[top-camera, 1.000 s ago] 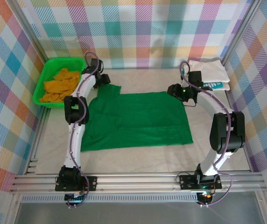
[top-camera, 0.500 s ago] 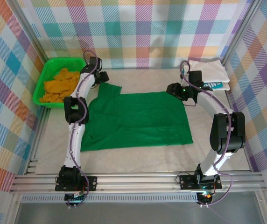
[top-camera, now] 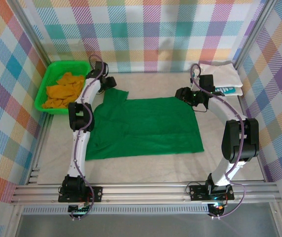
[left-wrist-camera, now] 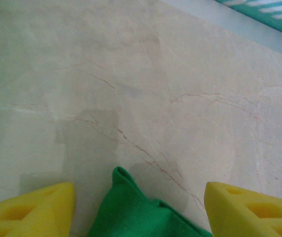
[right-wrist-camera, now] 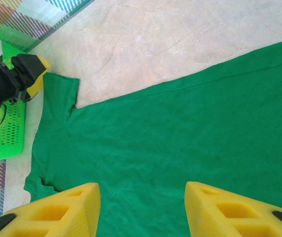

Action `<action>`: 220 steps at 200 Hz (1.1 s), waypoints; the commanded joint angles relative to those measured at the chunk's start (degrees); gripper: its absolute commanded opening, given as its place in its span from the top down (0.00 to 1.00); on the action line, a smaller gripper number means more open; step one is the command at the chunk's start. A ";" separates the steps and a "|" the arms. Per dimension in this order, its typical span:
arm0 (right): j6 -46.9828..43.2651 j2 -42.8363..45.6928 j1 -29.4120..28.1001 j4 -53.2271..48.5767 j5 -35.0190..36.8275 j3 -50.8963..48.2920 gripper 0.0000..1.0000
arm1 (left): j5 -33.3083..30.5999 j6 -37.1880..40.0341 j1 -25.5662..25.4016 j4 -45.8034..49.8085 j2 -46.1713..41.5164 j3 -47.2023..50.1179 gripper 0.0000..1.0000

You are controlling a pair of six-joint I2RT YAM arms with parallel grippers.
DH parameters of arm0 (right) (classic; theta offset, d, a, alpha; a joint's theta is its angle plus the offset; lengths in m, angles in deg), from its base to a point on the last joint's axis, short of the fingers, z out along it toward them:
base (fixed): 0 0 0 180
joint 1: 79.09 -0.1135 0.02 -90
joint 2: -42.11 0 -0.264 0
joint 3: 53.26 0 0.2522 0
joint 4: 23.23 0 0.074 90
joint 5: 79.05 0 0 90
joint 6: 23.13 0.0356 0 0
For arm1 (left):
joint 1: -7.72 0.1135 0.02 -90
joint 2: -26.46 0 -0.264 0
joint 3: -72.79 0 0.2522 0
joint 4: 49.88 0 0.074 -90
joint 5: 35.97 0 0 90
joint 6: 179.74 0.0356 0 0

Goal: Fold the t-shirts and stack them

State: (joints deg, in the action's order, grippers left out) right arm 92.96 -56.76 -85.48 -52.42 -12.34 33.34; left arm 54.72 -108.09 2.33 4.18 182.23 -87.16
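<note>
Around you, the bench [top-camera: 151, 81] is bare marbled stone boxed in by plaid walls [top-camera: 146, 29], and nothing lies between either arm and the cloth. The green shirt [top-camera: 146, 127] is spread flat across the middle of the bench, with one sleeve reaching toward the far left. At the far right corner the white shirt [top-camera: 222, 73] is folded, with the teal shirt [top-camera: 228, 91] and its white lettering peeking out at its near edge; both sit well clear of the green shirt.

Your one container, the basket [top-camera: 41, 91], stands at the far left just beside the left arm, and the orange shirt [top-camera: 62, 90] is crumpled inside it.

Your left pincer [top-camera: 110, 81] is low at the sleeve tip. Its wrist view shows the yellow fingers [left-wrist-camera: 32, 207] spread wide with the sleeve end poking between them, unpinched. Your right pincer [top-camera: 184, 95] hangs over the shirt's far right corner, fingers [right-wrist-camera: 57, 210] apart, with flat cloth showing in the gap and nothing gripped.

Against a second ago, little differs: both arms stand nearly where they were, the left pincer has only shifted slightly at the sleeve, and the shirt's outline has hardly changed
</note>
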 commanded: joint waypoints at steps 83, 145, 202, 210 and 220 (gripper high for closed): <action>-2.82 -6.32 0.15 -7.85 7.00 7.62 0.50 | 13.73 1.01 0.73 -5.40 0.83 -1.49 0.90; -7.56 -19.70 2.41 -19.22 15.69 24.19 0.50 | 15.47 4.67 0.56 -4.60 -4.71 -1.40 1.00; -11.05 -31.24 2.52 -25.79 18.70 37.82 0.49 | 17.67 6.47 -0.45 -4.47 -8.83 -1.42 1.00; -11.14 -32.95 2.51 -27.06 18.94 40.10 0.49 | 17.51 6.88 -0.71 -4.22 -9.23 -1.40 1.00; -11.36 -34.73 2.47 -28.08 18.75 42.21 0.49 | 17.01 7.35 -0.93 -3.72 -9.77 -1.38 1.00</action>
State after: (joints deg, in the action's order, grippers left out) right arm 83.93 -87.51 -82.86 -75.10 5.15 70.21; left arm 70.74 -103.10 2.38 -0.15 177.33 -87.51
